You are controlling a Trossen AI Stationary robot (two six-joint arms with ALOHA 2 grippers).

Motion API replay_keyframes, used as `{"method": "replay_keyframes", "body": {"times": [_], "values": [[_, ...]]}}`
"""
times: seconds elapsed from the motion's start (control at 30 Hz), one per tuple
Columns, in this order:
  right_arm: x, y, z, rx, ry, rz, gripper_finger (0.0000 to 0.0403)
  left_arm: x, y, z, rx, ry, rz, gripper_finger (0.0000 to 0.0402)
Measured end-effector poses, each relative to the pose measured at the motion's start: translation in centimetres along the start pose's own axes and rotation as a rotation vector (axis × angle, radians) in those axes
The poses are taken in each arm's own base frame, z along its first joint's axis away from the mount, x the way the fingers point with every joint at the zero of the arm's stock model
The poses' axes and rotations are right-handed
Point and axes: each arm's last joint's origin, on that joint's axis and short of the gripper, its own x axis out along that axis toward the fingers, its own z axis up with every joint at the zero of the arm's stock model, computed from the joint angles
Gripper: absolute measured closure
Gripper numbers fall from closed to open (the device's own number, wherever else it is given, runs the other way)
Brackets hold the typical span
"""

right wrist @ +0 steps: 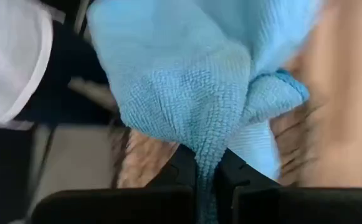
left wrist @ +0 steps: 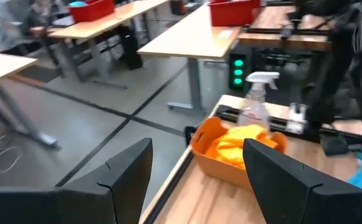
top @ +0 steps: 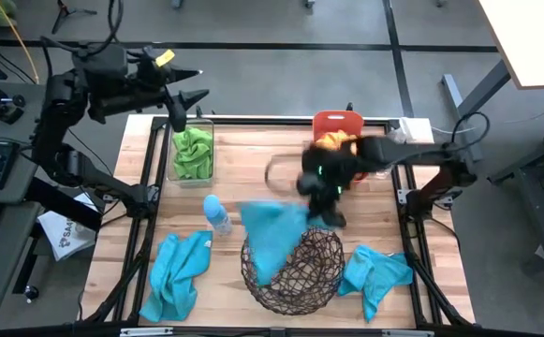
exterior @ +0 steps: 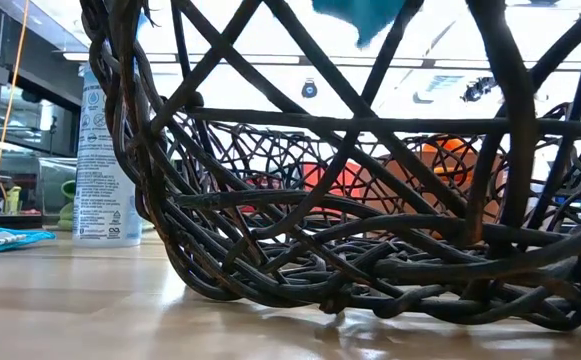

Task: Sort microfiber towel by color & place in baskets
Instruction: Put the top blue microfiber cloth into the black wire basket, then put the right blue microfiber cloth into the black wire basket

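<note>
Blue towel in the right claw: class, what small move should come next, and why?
Probably open the right claw to drop the blue towel: it hangs pinched over the round wire basket, clear of the rim.

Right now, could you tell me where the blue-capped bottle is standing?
In the high view the bottle stands upright left of centre, between the clear bin of green cloths and the wire basket, beside a turquoise towel.
</note>
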Motion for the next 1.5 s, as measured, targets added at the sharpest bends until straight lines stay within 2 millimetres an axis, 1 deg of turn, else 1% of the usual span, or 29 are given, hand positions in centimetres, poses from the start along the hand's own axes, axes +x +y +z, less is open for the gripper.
{"method": "replay_keyframes", "body": {"times": [0.1,0.2,0.23,0.3,0.37,0.53,0.67,0.77,0.87,0.97,1.03,1.17,1.27,1.33,1.4,1.5], "values": [[3.6,1.4,-1.7,0.054,0.082,0.051,0.0399,0.1,-0.2,0.3,0.010,-0.037,-0.039,0.0163],[7.6,1.3,-3.6,0.147,0.134,0.061,0.0389,0.1,-0.2,0.7,0.011,-0.081,-0.055,0.0163],[8.6,1.1,-3.9,0.195,0.126,0.058,0.0383,0.0,-0.2,0.9,0.013,-0.095,-0.061,0.0163],[9.5,0.8,-4.1,0.306,0.082,0.068,0.0367,0.0,-0.2,1.0,0.017,-0.107,-0.062,0.0163],[9.7,0.9,-3.9,0.373,0.049,0.087,0.0343,0.0,-0.2,1.0,0.020,-0.109,-0.062,0.0163],[10.1,1.7,-3.9,0.383,0.033,0.118,0.0261,0.0,-0.2,1.0,0.021,-0.110,-0.066,0.0163],[10.1,2.3,-4.2,0.432,0.100,0.195,0.0189,-0.2,-0.2,1.0,0.032,-0.115,-0.103,0.0163],[10.0,2.4,-4.4,0.528,0.162,0.268,0.0141,-0.7,-0.1,0.9,0.065,-0.123,-0.127,0.0163],[9.7,2.1,-4.6,0.647,0.231,0.314,0.0106,-1.3,0.0,0.8,0.090,-0.126,-0.149,0.0163],[9.6,1.9,-5.5,0.752,0.322,0.268,0.0088,-1.7,0.1,0.7,0.114,-0.134,-0.162,0.0163],[9.8,2.7,-6.7,0.789,0.417,0.197,0.0083,-2.0,0.1,0.6,0.135,-0.133,-0.177,0.0163],[10.1,5.6,-9.6,0.758,0.621,0.071,0.0082,-2.3,0.1,0.1,0.154,-0.099,-0.213,0.0163],[10.4,8.3,-11.6,0.700,0.724,-0.023,0.0082,-2.5,0.1,-0.1,0.132,-0.079,-0.232,0.0163],[10.6,10.1,-12.8,0.641,0.740,-0.098,0.0082,-2.6,0.0,-0.1,0.122,-0.080,-0.266,0.0163],[10.9,11.6,-13.9,0.584,0.712,-0.182,0.0082,-2.9,0.0,-0.2,0.108,-0.081,-0.293,0.0163],[11.2,12.9,-15.0,0.544,0.648,-0.288,0.0082,-2.9,-0.1,-0.2,0.062,-0.078,-0.336,0.0163]]}}
